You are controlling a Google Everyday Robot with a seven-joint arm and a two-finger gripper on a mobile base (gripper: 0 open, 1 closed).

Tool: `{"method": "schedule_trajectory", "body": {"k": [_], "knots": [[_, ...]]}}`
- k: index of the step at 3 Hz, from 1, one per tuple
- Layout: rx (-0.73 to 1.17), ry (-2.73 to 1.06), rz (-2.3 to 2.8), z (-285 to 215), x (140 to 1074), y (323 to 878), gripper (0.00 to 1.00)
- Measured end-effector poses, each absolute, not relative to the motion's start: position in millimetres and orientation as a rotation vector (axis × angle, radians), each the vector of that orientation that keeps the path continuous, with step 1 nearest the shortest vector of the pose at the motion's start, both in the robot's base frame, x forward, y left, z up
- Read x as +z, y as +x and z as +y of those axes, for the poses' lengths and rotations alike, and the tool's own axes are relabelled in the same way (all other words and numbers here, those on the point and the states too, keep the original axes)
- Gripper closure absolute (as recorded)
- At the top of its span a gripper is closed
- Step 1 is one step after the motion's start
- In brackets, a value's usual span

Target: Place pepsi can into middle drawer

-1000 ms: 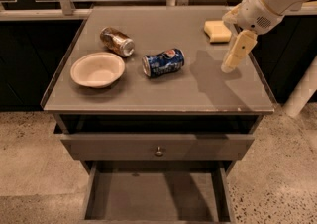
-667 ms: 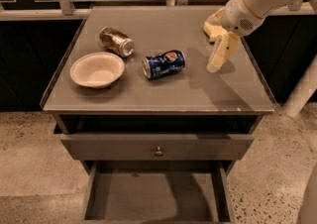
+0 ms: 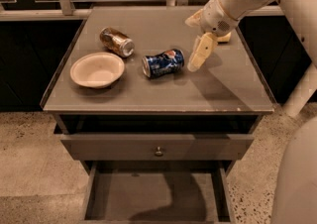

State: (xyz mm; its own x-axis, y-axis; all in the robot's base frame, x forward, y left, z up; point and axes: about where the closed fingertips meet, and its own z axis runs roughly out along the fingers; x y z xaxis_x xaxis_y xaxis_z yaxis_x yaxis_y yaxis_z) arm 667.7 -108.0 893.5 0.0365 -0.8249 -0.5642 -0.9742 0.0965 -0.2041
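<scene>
Grey table top (image 3: pixel 223 86), carrying from left to right: a pale bowl (image 3: pixel 97 69), upright; a brown-gold can (image 3: pixel 117 41) on its side behind the bowl; the pepsi can (image 3: pixel 163 63) on its side near the centre; a yellow block (image 3: pixel 226 37) at right rear, partly hidden. The gripper (image 3: pixel 194 64) hangs just right of the pepsi can.

Gripper (image 3: pixel 194 62) hangs just right of the pepsi can (image 3: pixel 163 63), which lies on its side mid-tabletop (image 3: pixel 223 89). Bowl (image 3: pixel 97 69) and brown-gold can (image 3: pixel 117 41) obstruct the left side. Front and right approaches are open. Middle drawer (image 3: pixel 129 198) stands pulled out, accessible from above. The knobbed drawer front (image 3: pixel 198 146) overhangs its rear.
</scene>
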Motion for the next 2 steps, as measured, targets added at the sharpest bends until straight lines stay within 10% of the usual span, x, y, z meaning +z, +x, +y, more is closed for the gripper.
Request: {"method": "schedule_trajectory", "body": {"k": [2], "knots": [[0.518,-1.710,1.884,-73,870,674,0.00]]}}
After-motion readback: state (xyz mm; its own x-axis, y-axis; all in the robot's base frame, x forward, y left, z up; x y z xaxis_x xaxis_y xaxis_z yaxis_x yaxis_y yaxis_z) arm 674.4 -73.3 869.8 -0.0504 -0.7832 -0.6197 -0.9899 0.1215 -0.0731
